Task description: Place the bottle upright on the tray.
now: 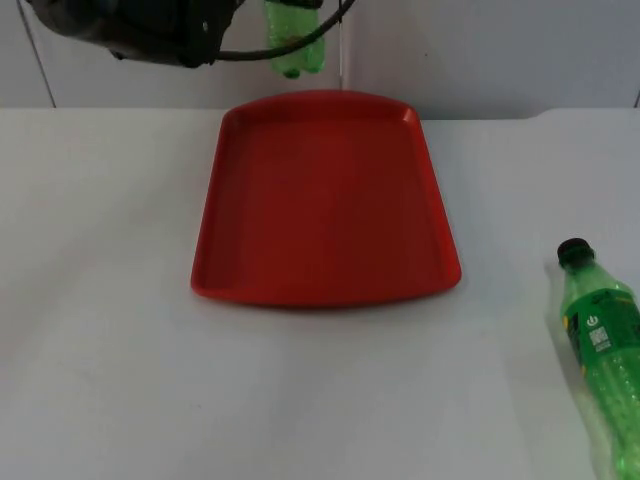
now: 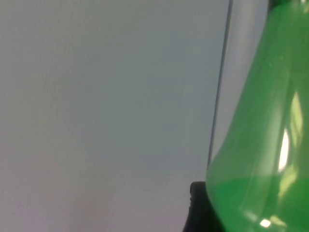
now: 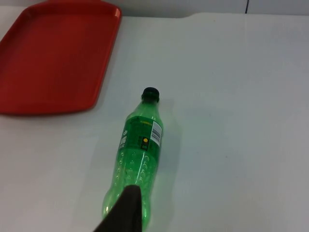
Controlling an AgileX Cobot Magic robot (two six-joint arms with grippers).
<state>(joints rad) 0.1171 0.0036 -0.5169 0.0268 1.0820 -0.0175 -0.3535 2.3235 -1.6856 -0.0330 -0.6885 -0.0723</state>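
Two green bottles are visible. One bottle (image 1: pixel 600 340) lies on the white surface (image 1: pixel 100 300), right of the red tray (image 1: pixel 320 200); its label (image 3: pixel 155 130) is too small to read. A second bottle (image 1: pixel 293 40), cut off at the top edge, hangs above the tray's far rim. The left gripper (image 2: pixel 198 208) is holding it. The right gripper (image 3: pixel 125 212) hovers over the lying bottle.

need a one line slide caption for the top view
Left gripper lifts a green bottle above the empty red tray; a second green bottle lies on the white table.
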